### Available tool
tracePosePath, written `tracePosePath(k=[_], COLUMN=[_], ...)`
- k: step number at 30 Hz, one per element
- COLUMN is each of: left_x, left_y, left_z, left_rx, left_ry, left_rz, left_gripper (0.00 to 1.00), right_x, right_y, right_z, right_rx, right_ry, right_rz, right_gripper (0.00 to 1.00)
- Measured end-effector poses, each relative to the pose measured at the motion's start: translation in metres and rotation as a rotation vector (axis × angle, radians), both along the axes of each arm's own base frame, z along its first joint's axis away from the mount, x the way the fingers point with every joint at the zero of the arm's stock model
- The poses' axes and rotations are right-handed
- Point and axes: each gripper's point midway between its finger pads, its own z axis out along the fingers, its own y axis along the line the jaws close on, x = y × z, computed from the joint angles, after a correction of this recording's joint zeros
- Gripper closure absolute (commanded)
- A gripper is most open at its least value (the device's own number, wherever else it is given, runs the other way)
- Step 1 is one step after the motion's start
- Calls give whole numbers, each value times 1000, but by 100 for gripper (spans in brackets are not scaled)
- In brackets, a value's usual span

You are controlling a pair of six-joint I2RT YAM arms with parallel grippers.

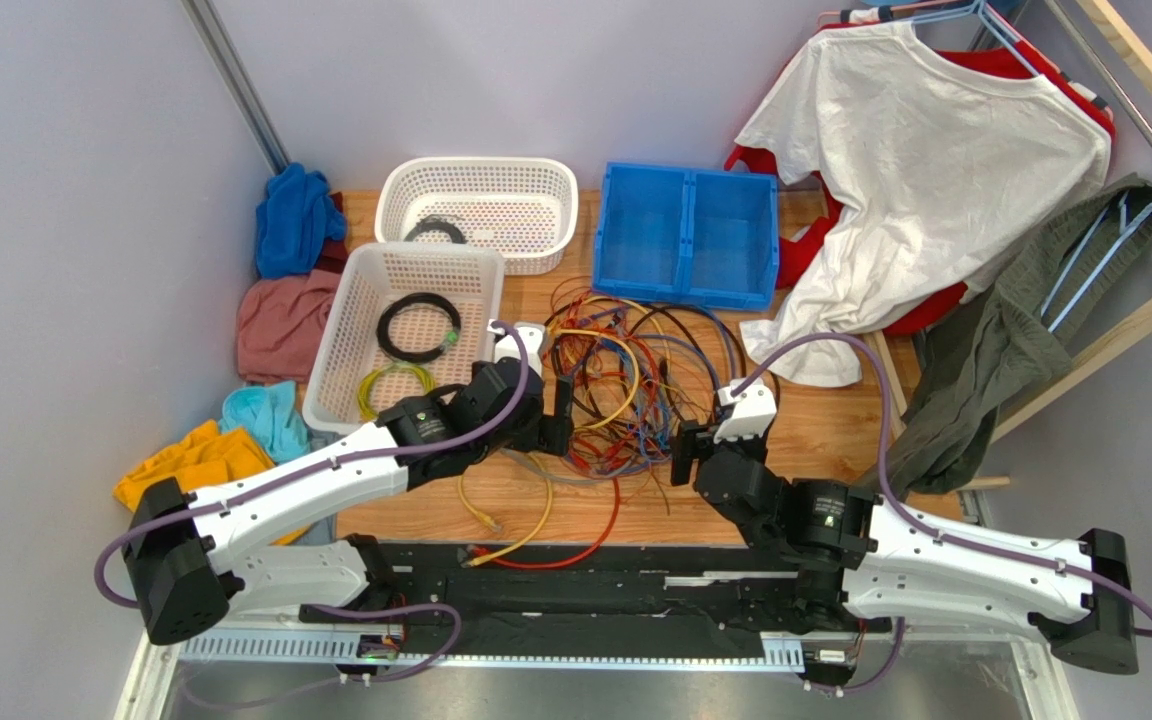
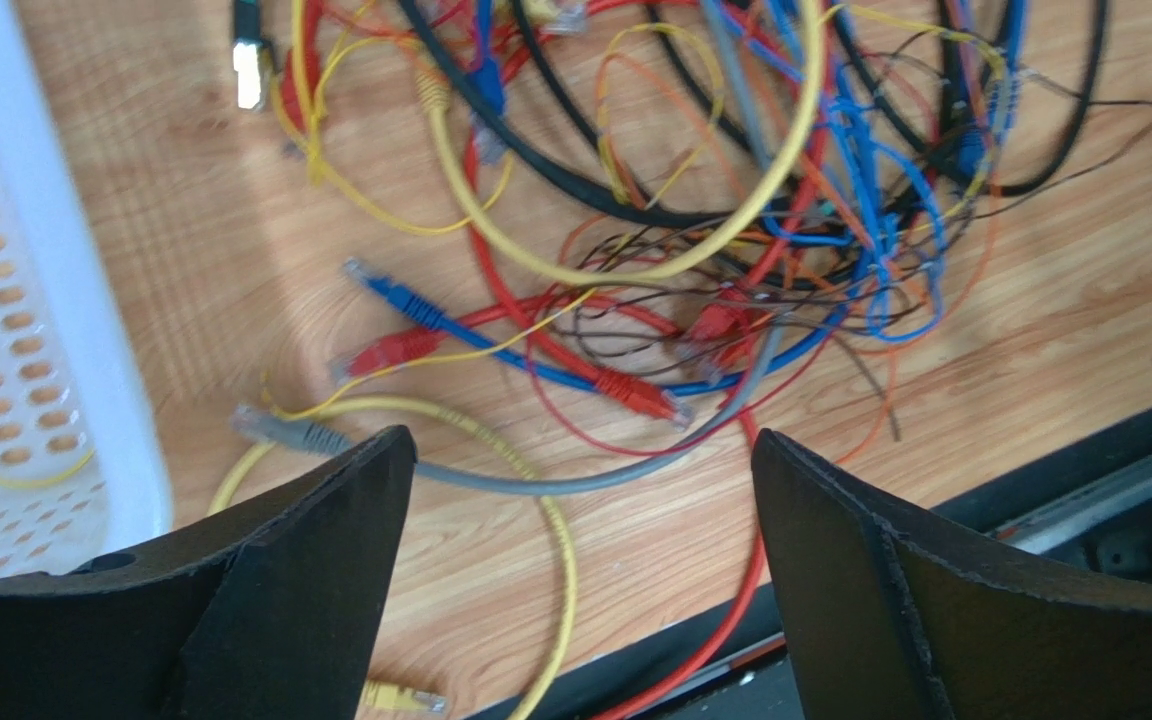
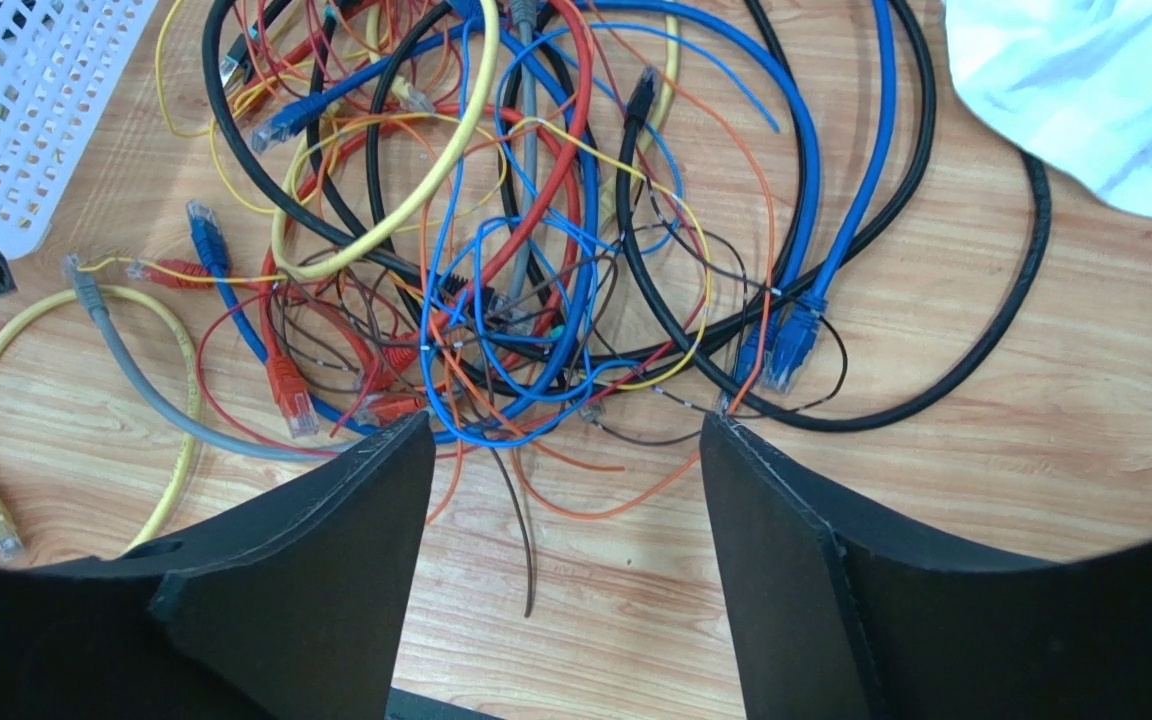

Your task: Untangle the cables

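The cables (image 1: 635,383) lie in one tangle on the wooden table: red, orange, yellow, black, blue and grey wires with small plugs. A loose yellow cable (image 1: 537,518) and a red one (image 1: 602,528) trail to the near edge. My left gripper (image 1: 552,428) is open and empty at the tangle's left side. In the left wrist view it (image 2: 582,438) is over a grey cable (image 2: 537,483), with the tangle (image 2: 717,285) ahead. My right gripper (image 1: 695,450) is open and empty at the tangle's near right. In the right wrist view it (image 3: 564,423) hovers just short of the tangle (image 3: 537,285).
A white basket (image 1: 330,360) with a black coil (image 1: 420,297) stands left of the tangle, a second white basket (image 1: 477,165) and a blue bin (image 1: 687,176) behind it. Folded cloths (image 1: 282,323) lie far left. A white shirt (image 1: 913,165) hangs at the right.
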Motion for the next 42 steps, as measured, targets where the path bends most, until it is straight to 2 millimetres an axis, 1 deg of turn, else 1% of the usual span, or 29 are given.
tracePosePath(k=[1, 2, 4, 6, 9, 11, 15, 17, 21, 24, 26, 30, 31, 33, 34, 36, 38, 39, 42], left_x=[0, 1, 3, 7, 18, 23, 30, 37, 50, 58, 62, 70, 73, 75, 77, 80, 83, 84, 84], left_y=[-4, -9, -18, -29, -58, -72, -85, -94, -109, -115, -118, -123, -122, -120, -119, -117, -115, -114, -108], left_z=[2, 5, 9, 10, 8, 4, -7, -10, -19, -28, -35, -47, -49, -54, -55, -57, -58, -58, -54], left_rx=[-17, -38, -63, -61, -50, -48, -19, -3, 32, 72, 99, 137, 142, 149, 151, 148, 148, 149, 173], left_ry=[-6, -14, -26, -18, 4, 11, 25, 25, 25, 28, 31, 36, 39, 48, 53, 62, 66, 66, 62], left_rz=[-10, -25, -51, -72, -116, -140, -159, -166, -175, -179, -183, -182, -179, -177, -177, -171, -168, -167, -176], left_gripper=[10, 13, 14, 14, 14, 14, 17, 22, 23, 24, 27, 40, 46, 53, 61, 71, 87, 100, 100], right_x=[-1, -2, -5, -6, -7, -8, -9, -9, -10, -11, -11, -11, -11, -11, -11, -11, -11, -11, -11], right_y=[-1, -3, -6, -9, -12, -13, -14, -13, -11, -10, -10, -10, -10, -11, -11, -12, -12, -13, -14], right_z=[-3, -4, -4, 1, 12, 15, 14, 13, 7, 4, 3, 3, 3, 4, 4, 4, 3, 3, -1], right_rx=[7, 16, 46, 85, 142, 157, 158, 157, 139, 124, 120, 121, 124, 129, 130, 132, 132, 131, 122], right_ry=[4, 6, 6, -3, -20, -23, -17, -13, -1, 8, 10, 9, 8, 5, 5, 4, 4, 3, 5], right_rz=[3, 4, 6, 8, 7, 6, 7, 12, 20, 25, 25, 25, 25, 25, 25, 24, 24, 23, 20], right_gripper=[25, 24, 22, 21, 21, 20, 20, 20, 19, 19, 19, 19, 18, 18, 18, 18, 18, 18, 18])
